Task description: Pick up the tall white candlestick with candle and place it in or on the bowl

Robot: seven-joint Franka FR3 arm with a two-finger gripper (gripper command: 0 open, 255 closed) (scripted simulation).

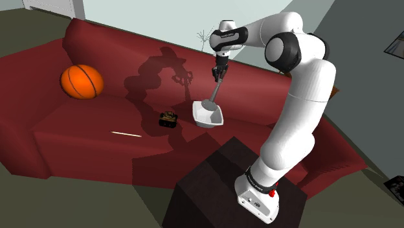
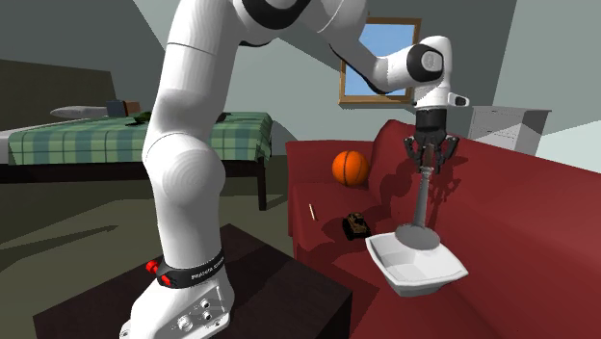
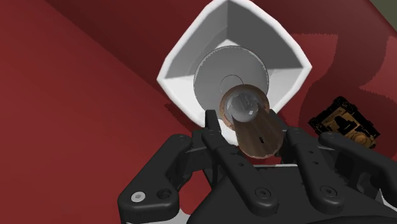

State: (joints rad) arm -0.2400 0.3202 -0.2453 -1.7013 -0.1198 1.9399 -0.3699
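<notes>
Pincer (image 2: pixel 430 157) clamped on candlestick (image 2: pixel 421 200) top; candlestick slants down from pincer, base just above white bowl (image 2: pixel 431 278) on red sofa (image 2: pixel 539 217).

We find no word, number or brand that we can read with any certainty. The nearest thing to writing is a line of small white lettering on the dark band (image 1: pixel 256 182) that circles the foot of the arm (image 1: pixel 294 123). We see it in the shoulder view and again in the second exterior view, and in both it is too small for us to make out. Just under that band, the white base (image 2: pixel 183 313) carries a few small round fittings, and we can read no mark on them.
</notes>
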